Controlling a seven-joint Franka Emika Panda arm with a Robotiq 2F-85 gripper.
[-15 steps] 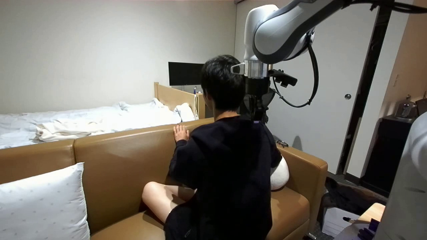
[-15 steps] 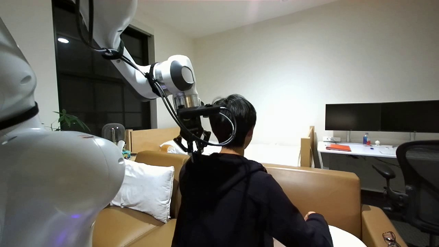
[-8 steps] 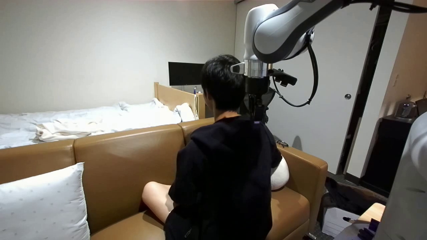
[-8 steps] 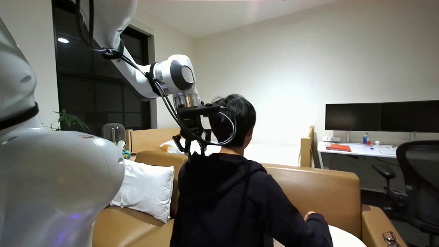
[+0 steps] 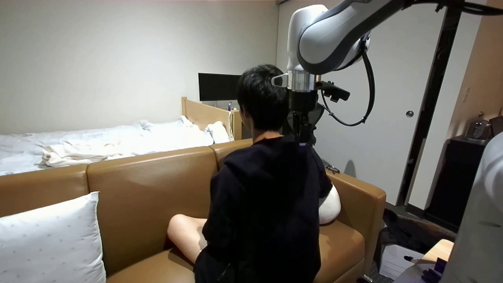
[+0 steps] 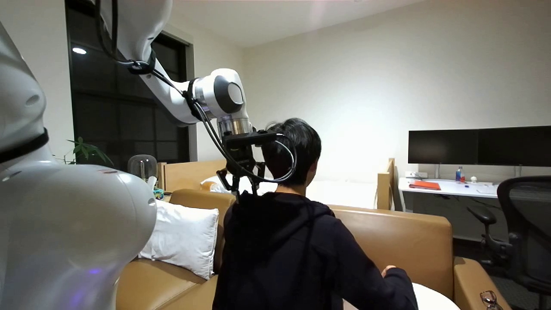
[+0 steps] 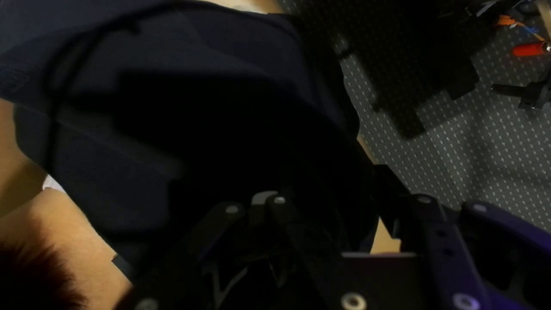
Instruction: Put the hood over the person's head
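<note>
Hood (image 6: 286, 215) down on the upper back of person (image 5: 271, 220) on sofa (image 6: 404, 241), behind and below bare head (image 6: 301, 140); covering not yet done, to judge by this layout. Gripper (image 6: 246, 196), pointing down, at the hood, alongside the neck in both exterior views; position judged as behind the nape. Fingers (image 6: 235, 186) parted in an exterior view, with a small dark peak, probably hood edge, between the tips; no firm hold apparent. Actual contact uncertain, dark on dark; in the wrist view, deep shadow beneath, with hood and back not separable. Long axis of the hood likewise not surely readable.

Governing relation, by judgement: hood between and below the fingertips, head forward and higher. Probable demand of the next move: pinching of the peak, lift clear of the nape, then forward carry over the crown. Likely hazards: too shallow a bite on the hood, or a brush of the gripper against the head.
</note>
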